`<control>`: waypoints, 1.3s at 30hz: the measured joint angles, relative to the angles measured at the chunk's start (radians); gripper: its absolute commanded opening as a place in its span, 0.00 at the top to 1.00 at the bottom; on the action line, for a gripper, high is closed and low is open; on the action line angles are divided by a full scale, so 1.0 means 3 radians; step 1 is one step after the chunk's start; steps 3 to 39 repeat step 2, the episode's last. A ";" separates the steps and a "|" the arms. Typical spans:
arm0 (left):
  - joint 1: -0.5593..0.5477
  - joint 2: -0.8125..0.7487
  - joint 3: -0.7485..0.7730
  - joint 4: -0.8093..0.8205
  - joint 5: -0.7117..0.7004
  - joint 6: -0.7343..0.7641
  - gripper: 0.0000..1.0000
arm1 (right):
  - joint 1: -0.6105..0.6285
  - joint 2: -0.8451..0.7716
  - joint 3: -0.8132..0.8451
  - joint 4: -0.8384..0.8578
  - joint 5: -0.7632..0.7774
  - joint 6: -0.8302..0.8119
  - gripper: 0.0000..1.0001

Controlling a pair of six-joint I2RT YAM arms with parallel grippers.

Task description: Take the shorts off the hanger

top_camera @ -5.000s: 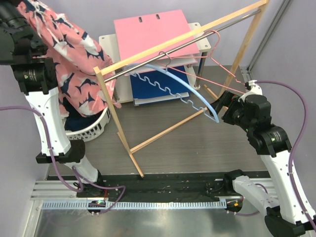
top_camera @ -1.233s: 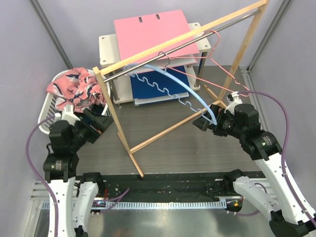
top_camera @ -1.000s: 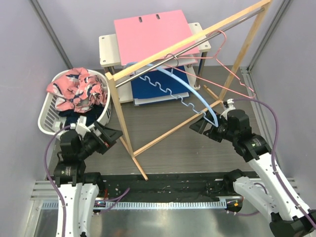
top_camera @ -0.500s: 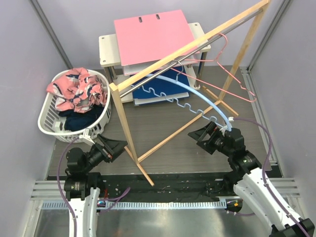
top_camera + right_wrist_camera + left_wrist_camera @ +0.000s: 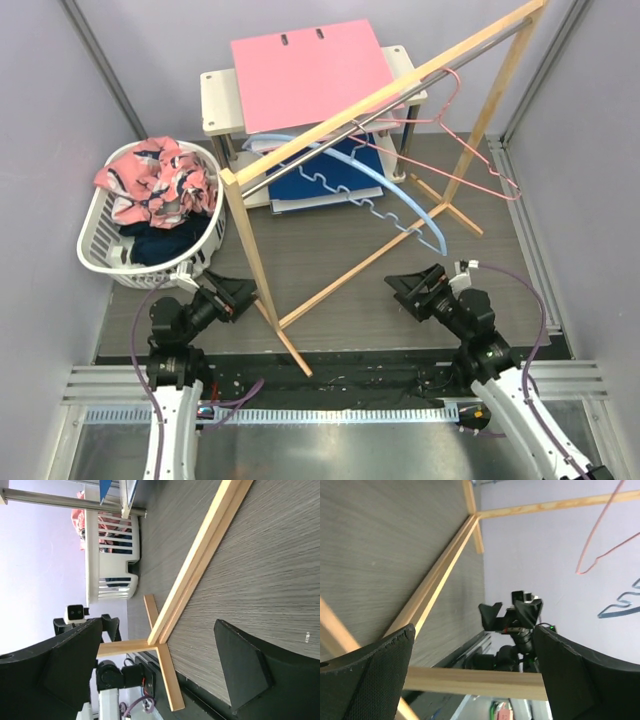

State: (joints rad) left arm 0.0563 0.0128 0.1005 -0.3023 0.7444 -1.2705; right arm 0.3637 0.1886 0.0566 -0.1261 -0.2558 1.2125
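Both shorts lie in the white laundry basket (image 5: 100,255) at the left: the salmon pink printed pair (image 5: 155,180) on top, the dark navy pair (image 5: 160,242) under it. A blue hanger (image 5: 390,190) and a pink wire hanger (image 5: 470,150) hang bare on the rack's rail. My left gripper (image 5: 232,297) is low by the rack's near foot, open and empty. Across the rack's floor bar from it, my right gripper (image 5: 415,287) is open and empty too. The left wrist view shows my left gripper (image 5: 475,670) wide apart in front of a wooden bar; the right gripper (image 5: 155,665) frames the rack's foot.
The wooden clothes rack (image 5: 250,240) stands diagonally across the table, its floor bar (image 5: 360,270) between my arms. A white shelf unit with a pink folder (image 5: 305,70) is behind it. The basket (image 5: 107,555) shows in the right wrist view.
Both arms have pulled back and down toward the near edge, with the left gripper now open and the right still open. The right gripper has left the blue hanger's end, and the hanger has swung back.
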 measured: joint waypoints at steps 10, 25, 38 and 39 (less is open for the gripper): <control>0.0000 -0.0009 -0.0090 0.0323 -0.0015 -0.0136 0.00 | 0.0000 -0.0025 -0.0003 0.0031 0.0003 0.0025 0.01; 0.0000 -0.0009 -0.0090 0.0323 -0.0015 -0.0136 0.00 | 0.0000 -0.0025 -0.0003 0.0031 0.0003 0.0025 0.01; 0.0000 -0.0009 -0.0090 0.0323 -0.0015 -0.0136 0.00 | 0.0000 -0.0025 -0.0003 0.0031 0.0003 0.0025 0.01; 0.0000 -0.0009 -0.0090 0.0323 -0.0015 -0.0136 0.00 | 0.0000 -0.0025 -0.0003 0.0031 0.0003 0.0025 0.01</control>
